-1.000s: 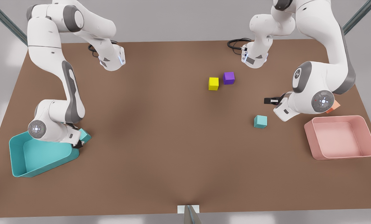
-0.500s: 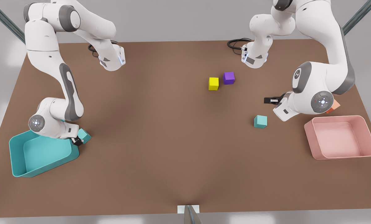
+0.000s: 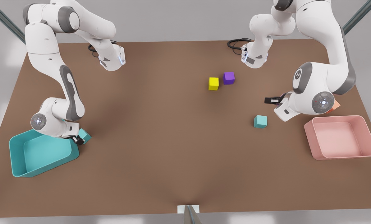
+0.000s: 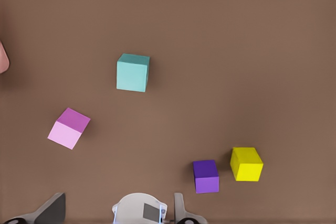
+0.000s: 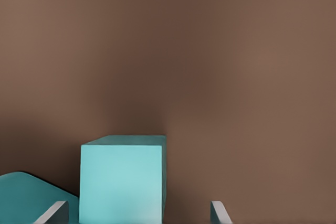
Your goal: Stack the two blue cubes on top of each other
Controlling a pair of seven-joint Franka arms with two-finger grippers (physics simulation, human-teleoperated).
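**Currently: R pincer is straddling one blue cube, L pincer is hanging open near the other**

Right now the right pincer point(image 3: 79, 140) is sitting low on the tabletop point(image 3: 160, 149), at the front view's left, just beside the corner of the teal bin point(image 3: 20, 161). In the right wrist view this pincer point(image 5: 139, 205) is spread wide w/ both fingers point(image 5: 56, 212) standing clear of the first blue cube point(image 5: 122, 182). The cube is lying btwn them w/ a gap on each side, so nothing is being gripped. In the front view the same blue cube point(image 3: 85, 134) is resting on the tabletop right against the pincer tip, next to the bin's outer wall, not inside the bin.

The left pincer point(image 3: 271, 100) is hovering at the front view's right, pointing toward the table's middle. Its fingers are parted in the left wrist view point(image 4: 119, 196) and are holding nothing. The second blue cube point(image 3: 260, 121) is sitting flat on the tabletop near that pincer, apart from it and well apart from the first cube. The left wrist view is looking down on it point(image 4: 132, 72) w/ bare tabletop all around.

Other items:
- The yellow cube point(image 3: 213, 83) and purple cube point(image 3: 229, 77) are lying just beside each other, further back.
- A pink cube point(image 4: 69, 128) is lying tilted near the second blue cube.
- The pink bin point(image 3: 313, 146) is sitting at the front view's right edge.
- An orange cube point(image 3: 334, 106) is peeking out from behind the arm.
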